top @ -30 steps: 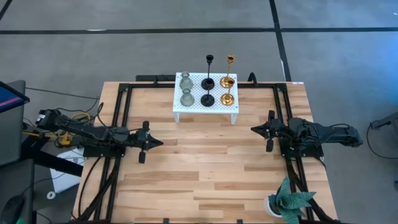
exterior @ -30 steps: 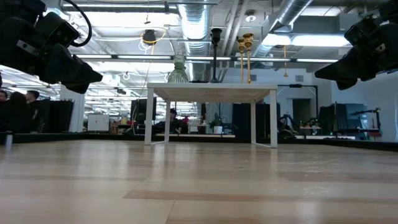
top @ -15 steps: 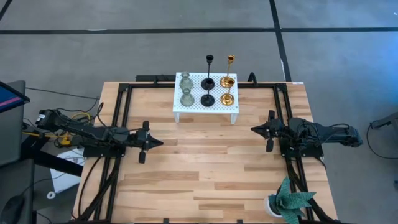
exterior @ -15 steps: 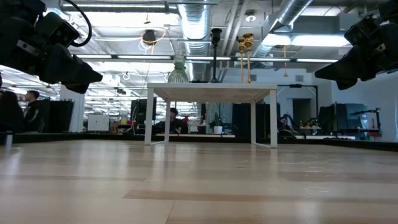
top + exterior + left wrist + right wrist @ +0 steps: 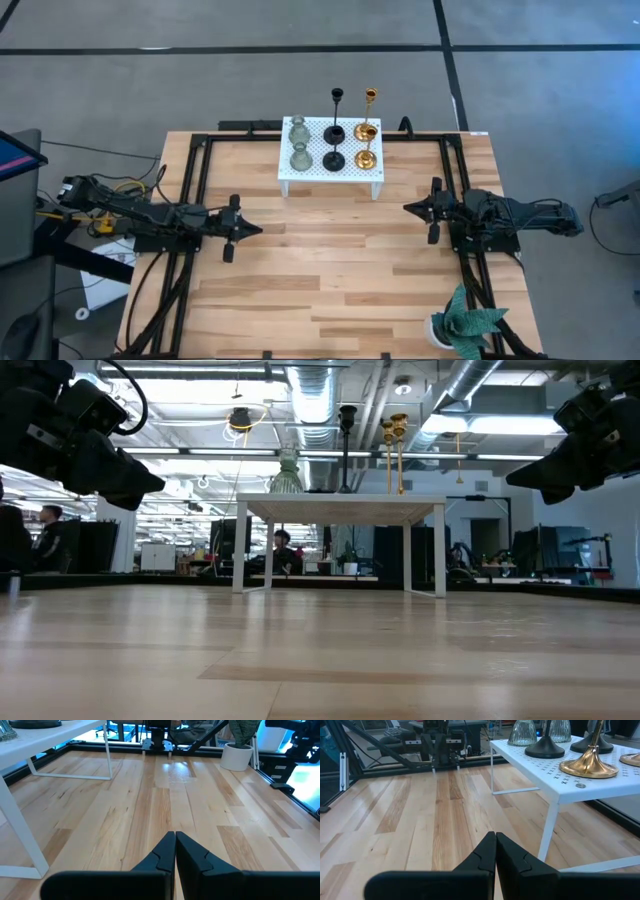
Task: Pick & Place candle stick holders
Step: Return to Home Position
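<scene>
Six candle stick holders stand by their round bases on a white perforated stand [image 5: 312, 168] at the table's far middle. Two are pale green glass [image 5: 298, 131] [image 5: 299, 157], two black [image 5: 334, 133] [image 5: 334, 160] and two gold [image 5: 367, 131] [image 5: 365, 158]. In the right wrist view a gold base [image 5: 589, 765] and a black base [image 5: 544, 750] show on the stand [image 5: 555, 785]. My left gripper [image 5: 258, 229] hovers shut over the table's left part, and my right gripper [image 5: 407, 207] hovers shut over its right part. Both point toward the middle, well short of the stand, with nothing between their fingers [image 5: 175, 836] [image 5: 496, 836].
A green leafy plant in a white pot [image 5: 465, 325] stands at the table's near right corner. Bare wooden table top [image 5: 330, 260] lies between the two grippers and in front of the stand. Black frame rails [image 5: 195, 180] run along the table's sides.
</scene>
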